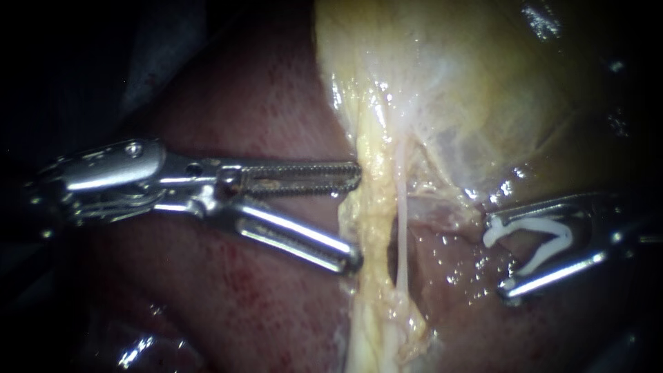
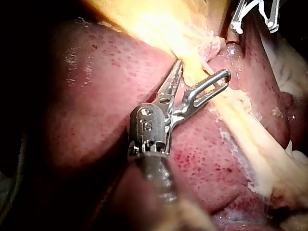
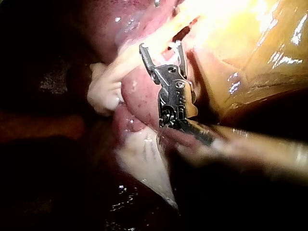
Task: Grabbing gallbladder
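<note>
Gallbladder point(image 1: 456, 90): pale yellow, glistening sac filling the upper middle and upper right of the endoscope view. Its wall is thin and filmy, with whitish webbing where it narrows downward. Dark red, speckled liver point(image 1: 262, 103) lies to its left and below.

From the narrow end a ragged yellow fatty strand point(image 1: 369, 228) runs down over the liver. Just beside it on the right runs a thin pale tube point(image 1: 402, 228), taut and straight.

Left instrument point(image 1: 356, 217): shaft in from the left, jaws spread wide and gripping nothing. The upper jaw is toothed and the lower one slotted. Both tips reach the left edge of the fatty strand, below the sac's body; real contact cannot be told. In the left wrist view the left instrument point(image 2: 202, 68) shows the same: jaws apart, tips at the yellow strand where it leaves the gallbladder point(image 2: 154, 24), liver point(image 2: 96, 96) underneath.

Right instrument point(image 1: 498, 255): in from the right, jaws standing apart with an open white clip point(image 1: 545, 245) seated between them and lying against both. The tips sit near the tube, not touching it, below the sac's lower edge. In the right wrist view, right instrument point(image 3: 160, 45) with jaws spread, gallbladder point(image 3: 250, 48) beside it, brightly lit amber.
</note>
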